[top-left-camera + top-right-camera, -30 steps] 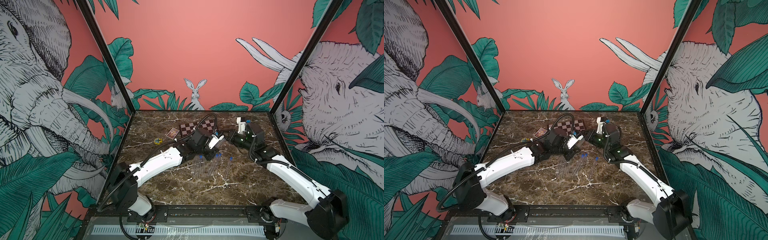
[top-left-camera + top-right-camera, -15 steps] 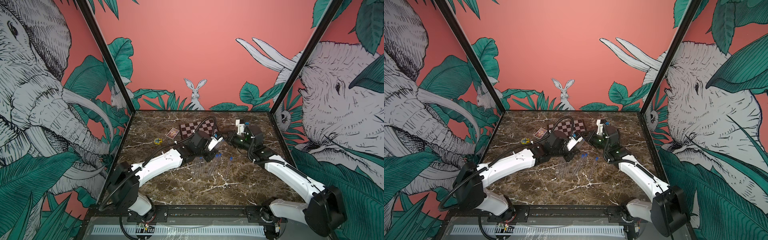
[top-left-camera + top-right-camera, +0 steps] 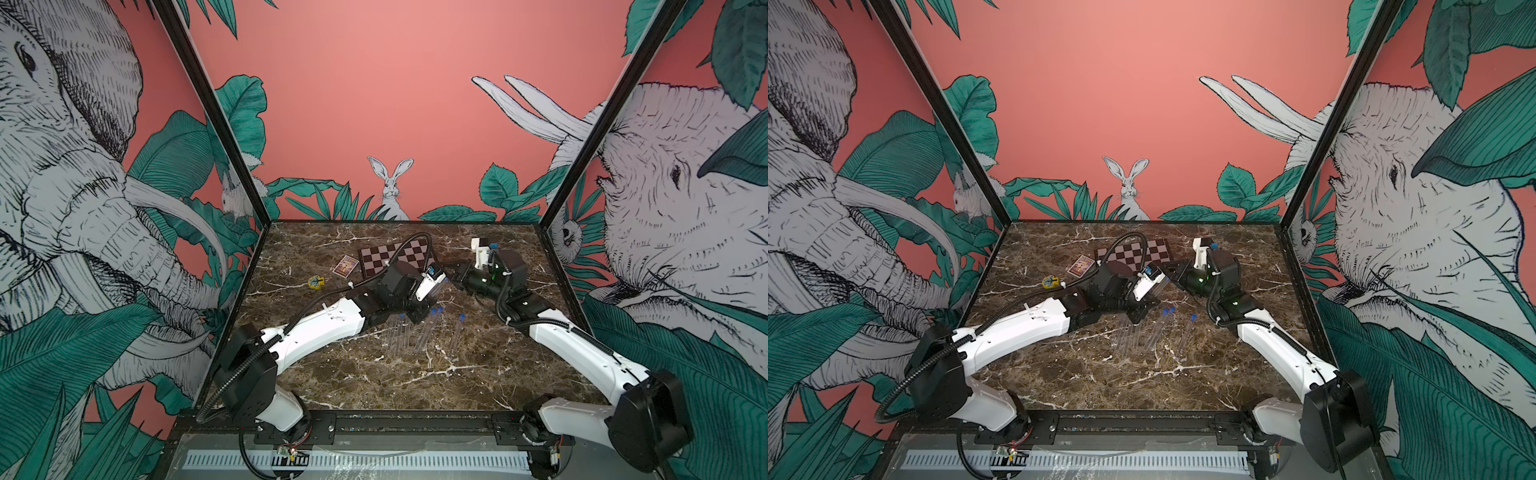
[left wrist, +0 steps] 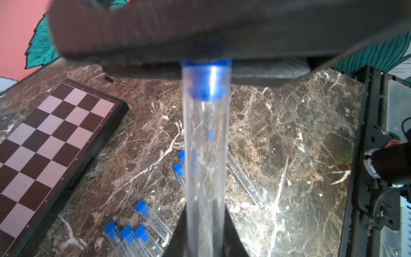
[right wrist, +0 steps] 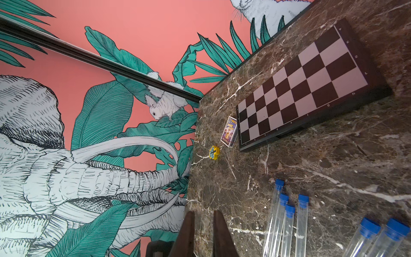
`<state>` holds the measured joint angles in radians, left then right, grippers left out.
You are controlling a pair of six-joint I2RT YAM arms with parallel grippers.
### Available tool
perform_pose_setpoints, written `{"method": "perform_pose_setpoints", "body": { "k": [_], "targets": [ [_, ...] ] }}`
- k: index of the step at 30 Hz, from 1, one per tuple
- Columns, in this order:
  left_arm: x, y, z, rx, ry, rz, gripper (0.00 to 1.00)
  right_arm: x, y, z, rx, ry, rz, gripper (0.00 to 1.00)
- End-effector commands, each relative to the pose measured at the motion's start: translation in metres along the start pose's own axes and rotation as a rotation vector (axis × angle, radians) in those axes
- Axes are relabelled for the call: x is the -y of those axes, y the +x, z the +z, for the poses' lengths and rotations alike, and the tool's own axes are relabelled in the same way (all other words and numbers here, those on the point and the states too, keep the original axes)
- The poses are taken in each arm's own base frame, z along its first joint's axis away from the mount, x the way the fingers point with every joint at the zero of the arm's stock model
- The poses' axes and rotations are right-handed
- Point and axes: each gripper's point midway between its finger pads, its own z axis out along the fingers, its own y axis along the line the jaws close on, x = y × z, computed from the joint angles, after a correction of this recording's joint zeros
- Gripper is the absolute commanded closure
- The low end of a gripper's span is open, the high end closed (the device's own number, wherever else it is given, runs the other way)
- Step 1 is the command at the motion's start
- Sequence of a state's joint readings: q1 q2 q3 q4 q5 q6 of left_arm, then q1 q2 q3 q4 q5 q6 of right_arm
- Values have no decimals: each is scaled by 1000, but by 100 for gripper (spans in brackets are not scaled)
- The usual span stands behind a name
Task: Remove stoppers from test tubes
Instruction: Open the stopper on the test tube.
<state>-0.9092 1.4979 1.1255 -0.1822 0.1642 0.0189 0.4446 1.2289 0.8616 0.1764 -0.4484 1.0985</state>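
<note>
**Left gripper clamps one stoppered tube, right gripper at its cap**

Dark brown marble-pattern tabletop (image 3: 374, 374). Mid-table lie the loose tubes (image 3: 428, 332), thin, clear plastic and flat on the marble, roughly side by side. Their bright blue plastic caps (image 5: 302, 198) point away from the arm bases. The right wrist view shows four of them bunched together and two more just beside.

Just past them the two arms meet above the table. The left gripper (image 4: 205, 222) is closed on the held tube (image 4: 205, 155), a long clear plastic test tube. It pinches the tube well away from the capped end. The tube is off the table with its blue stopper (image 4: 205, 84) seated in the mouth.

The stopper's top end meets a dark finger of the right gripper (image 5: 203, 214). In the right wrist view that gripper's fingers stand a narrow gap apart with nothing visible between them. Cannot tell whether it grips the stopper.

Farther back a brown-and-cream chessboard (image 3: 374, 262) lies flat. A small purple card box (image 3: 345, 266) sits just beside its left edge. A small yellow-and-blue toy (image 3: 316, 282) is near the box, toward the left wall.
</note>
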Motion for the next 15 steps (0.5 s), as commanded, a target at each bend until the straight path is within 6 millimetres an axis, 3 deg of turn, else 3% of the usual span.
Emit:
{"method": "perform_pose_setpoints", "body": {
  "k": [1,7,15],
  "targets": [
    [7,1,-11,-4,19,5,100,-15,-26,-16,102,31,-66,100],
    [9,-8,-14,14,27,7,100,-16,-29,-26,131,102,-172,100],
    [10,-8,-10,3,33,13,100,-16,-28,-18,135,54,-123,100]
  ]
}}
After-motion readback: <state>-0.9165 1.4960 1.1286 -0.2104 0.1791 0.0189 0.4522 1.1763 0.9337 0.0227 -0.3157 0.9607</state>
